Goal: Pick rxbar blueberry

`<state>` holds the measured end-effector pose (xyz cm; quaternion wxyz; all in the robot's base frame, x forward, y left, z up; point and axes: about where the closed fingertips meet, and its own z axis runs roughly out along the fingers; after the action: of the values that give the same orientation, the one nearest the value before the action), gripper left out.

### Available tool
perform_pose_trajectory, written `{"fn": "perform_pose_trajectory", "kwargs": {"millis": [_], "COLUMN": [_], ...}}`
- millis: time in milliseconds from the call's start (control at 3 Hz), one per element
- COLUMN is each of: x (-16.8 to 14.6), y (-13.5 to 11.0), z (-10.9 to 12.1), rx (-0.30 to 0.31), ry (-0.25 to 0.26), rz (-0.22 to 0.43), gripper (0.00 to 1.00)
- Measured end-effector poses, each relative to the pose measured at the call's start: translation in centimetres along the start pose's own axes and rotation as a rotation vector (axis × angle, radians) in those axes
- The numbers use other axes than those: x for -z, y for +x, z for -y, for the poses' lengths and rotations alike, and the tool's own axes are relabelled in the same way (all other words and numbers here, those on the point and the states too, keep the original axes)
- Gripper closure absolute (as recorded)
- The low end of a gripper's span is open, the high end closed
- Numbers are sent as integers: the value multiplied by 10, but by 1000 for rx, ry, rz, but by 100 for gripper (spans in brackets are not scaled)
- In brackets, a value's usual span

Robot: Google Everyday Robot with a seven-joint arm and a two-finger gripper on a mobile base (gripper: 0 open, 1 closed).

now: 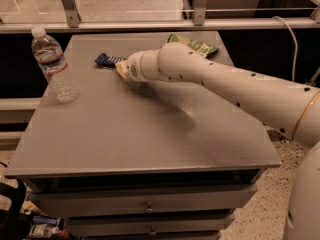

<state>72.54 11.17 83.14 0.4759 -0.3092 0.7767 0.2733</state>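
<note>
The rxbar blueberry [106, 60] is a small flat dark-blue bar with white print, lying on the grey table [140, 129] toward its far side, left of centre. My gripper [120, 66] is at the end of the white arm that reaches in from the right. It sits right at the bar's right end, low over the table, and covers that end of the bar.
A clear water bottle [54, 64] stands upright at the table's left edge. A green snack bag [194, 44] lies at the far edge behind my arm. A metal rail [150, 25] runs behind the table. Drawers are below the front edge.
</note>
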Motion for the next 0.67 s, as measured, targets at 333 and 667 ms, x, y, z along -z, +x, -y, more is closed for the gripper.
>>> {"fn": "perform_pose_trajectory", "kwargs": {"millis": [333,667], "x": [0,0], "y": [0,0], "z": [0,0], "rx": [0,0], "ry": [0,0], "rz": [0,0], "gripper": [100,100]}}
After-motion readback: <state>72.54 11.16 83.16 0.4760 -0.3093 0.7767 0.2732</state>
